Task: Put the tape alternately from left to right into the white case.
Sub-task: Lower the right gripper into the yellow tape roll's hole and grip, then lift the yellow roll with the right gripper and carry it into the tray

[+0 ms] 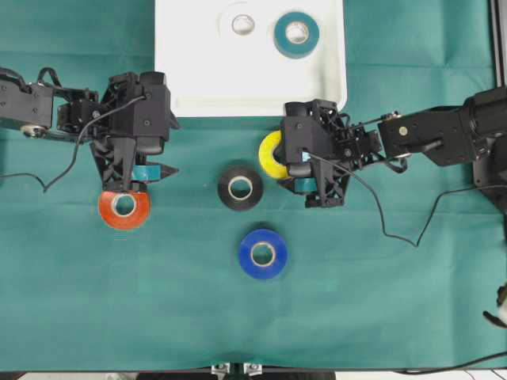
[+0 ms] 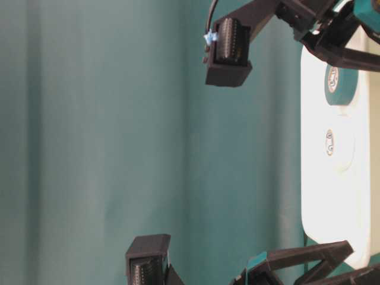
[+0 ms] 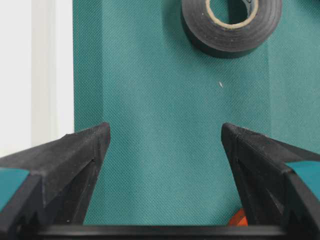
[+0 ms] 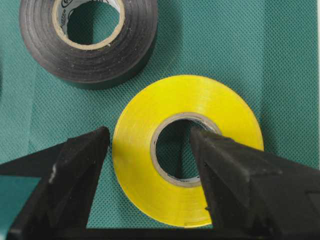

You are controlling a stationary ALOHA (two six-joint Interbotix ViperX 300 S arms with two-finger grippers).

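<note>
The right gripper (image 4: 150, 145) stood wide open and empty over the yellow roll (image 4: 187, 150) on the green cloth (image 1: 396, 301), one finger over its core (the other outside). Closing squarely on that wall seemed best. The left gripper (image 3: 165, 135), open, held nothing; white (image 1: 242, 24) and teal rolls (image 1: 297, 34) lay in the white case (image 1: 190, 79).
</note>
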